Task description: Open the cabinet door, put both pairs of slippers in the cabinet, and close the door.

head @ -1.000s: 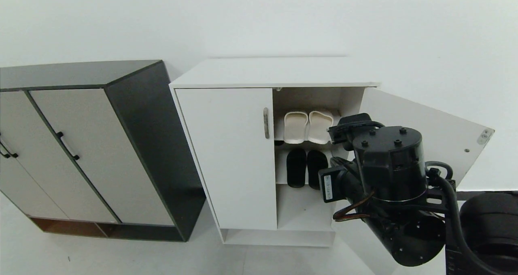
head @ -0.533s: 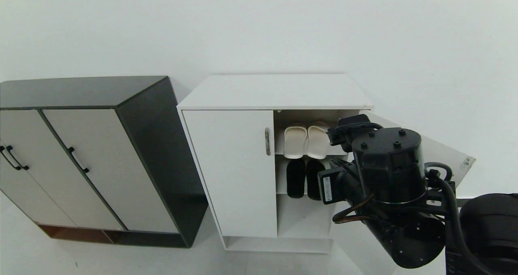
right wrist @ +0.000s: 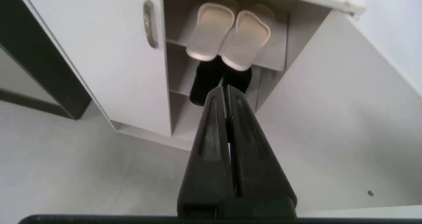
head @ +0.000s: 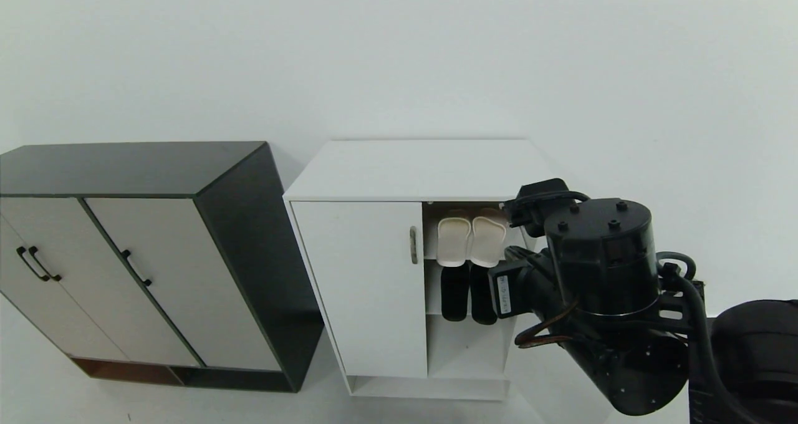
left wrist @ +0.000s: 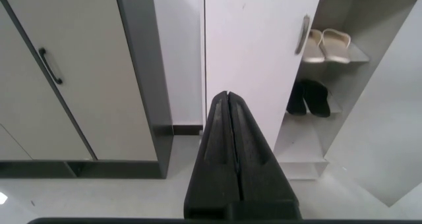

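Note:
The white cabinet (head: 411,168) stands against the wall with its left door (head: 361,287) closed and its right side open. A white pair of slippers (head: 471,240) lies on the upper shelf, and a black pair of slippers (head: 466,292) sits on the shelf below. The right door (right wrist: 330,125) is swung wide open. My right gripper (right wrist: 226,91) is shut and empty, hanging in front of the open compartment, apart from the shelves. My left gripper (left wrist: 228,95) is also shut and empty, held before the closed left door (left wrist: 254,59).
A dark grey cabinet (head: 237,255) with three beige doors and black handles stands close on the left of the white one. Pale bare floor (head: 249,408) lies in front of both. My right arm (head: 598,287) hides the right edge of the white cabinet.
The whole head view has shifted: both cabinets now sit lower and smaller, so the camera has moved up. The slippers keep their places on the shelves.

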{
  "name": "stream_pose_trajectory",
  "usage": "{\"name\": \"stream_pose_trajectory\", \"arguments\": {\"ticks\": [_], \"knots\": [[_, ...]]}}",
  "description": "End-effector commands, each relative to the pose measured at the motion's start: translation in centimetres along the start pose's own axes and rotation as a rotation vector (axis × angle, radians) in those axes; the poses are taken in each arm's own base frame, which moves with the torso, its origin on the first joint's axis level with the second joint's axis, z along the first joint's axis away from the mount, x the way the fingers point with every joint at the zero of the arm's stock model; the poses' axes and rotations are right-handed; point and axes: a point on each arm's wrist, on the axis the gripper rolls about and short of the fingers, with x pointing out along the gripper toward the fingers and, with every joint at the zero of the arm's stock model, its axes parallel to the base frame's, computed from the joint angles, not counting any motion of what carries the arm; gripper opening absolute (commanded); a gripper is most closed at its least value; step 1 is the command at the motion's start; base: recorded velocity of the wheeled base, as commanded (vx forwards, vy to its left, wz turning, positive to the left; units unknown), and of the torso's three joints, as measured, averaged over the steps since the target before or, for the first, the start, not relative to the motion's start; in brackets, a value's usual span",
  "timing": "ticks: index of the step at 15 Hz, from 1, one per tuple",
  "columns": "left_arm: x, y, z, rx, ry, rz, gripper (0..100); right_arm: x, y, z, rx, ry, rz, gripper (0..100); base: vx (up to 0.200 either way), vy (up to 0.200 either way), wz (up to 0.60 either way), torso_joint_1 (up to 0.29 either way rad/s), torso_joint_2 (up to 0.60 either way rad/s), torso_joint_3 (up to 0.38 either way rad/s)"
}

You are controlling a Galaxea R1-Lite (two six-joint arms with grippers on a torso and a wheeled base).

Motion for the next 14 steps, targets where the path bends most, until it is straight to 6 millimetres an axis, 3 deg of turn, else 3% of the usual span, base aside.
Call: {"name": "stream_pose_trajectory", "arguments": {"ticks": [1,14], "knots": [[0.01,0.0,0.0,0.0,0.001,0.0,0,0.1,-0.19,-0.19,-0.003,0.007,0.003,0,0.0,0.0,0.0,0.09,-0.2,-0.105],[0.01,0.0,0.0,0.0,0.001,0.0,0,0.18,-0.36,-0.37,-0.008,0.015,0.011,0,0.0,0.0,0.0,0.005,-0.01,-0.008]]}}
